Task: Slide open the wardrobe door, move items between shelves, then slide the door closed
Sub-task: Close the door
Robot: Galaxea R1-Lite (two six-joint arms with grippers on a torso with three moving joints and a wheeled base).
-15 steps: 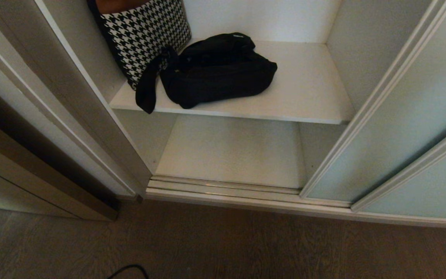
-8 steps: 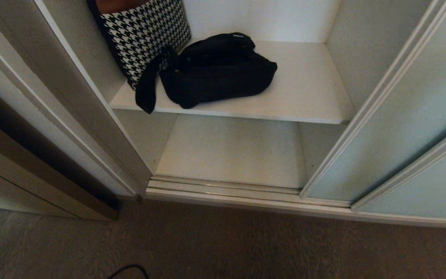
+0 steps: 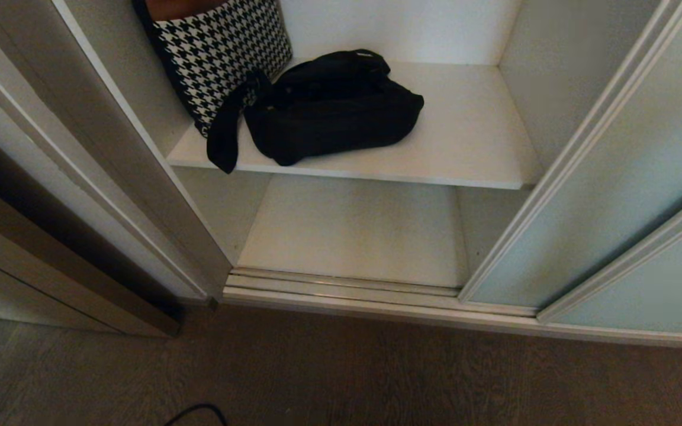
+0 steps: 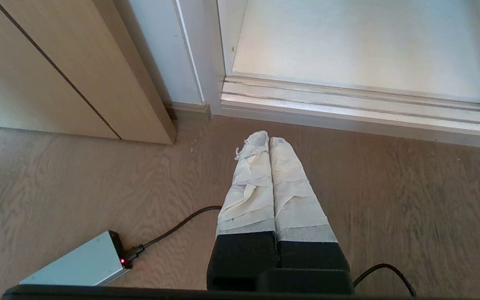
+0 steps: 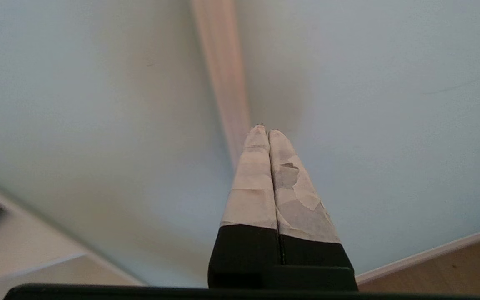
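- Sliding wardrobe door (image 3: 601, 177) stands pushed right, unchanged since the earlier head picture; black bag (image 3: 329, 109) lies unmoved on the upper shelf (image 3: 471, 148).
- Left gripper (image 4: 269, 139) hangs over the floor (image 4: 77, 183), fingers pressed together.
- Right gripper (image 5: 267, 130) faces the door's glass, fingers closed, holding nothing.

- No text, brand, number or sign can be read in any of the views.
- The black bag (image 3: 332, 109), in the upper middle of the head view, bears a small pale patch at its top edge, too small to read.
- The houndstooth bag (image 3: 222, 56), at the upper left of the head view, carries only its black-and-white pattern, no lettering.
- The grey box (image 4: 77, 264), at the lower left of the left wrist view, shows a small red light at its corner but no marking that can be made out.
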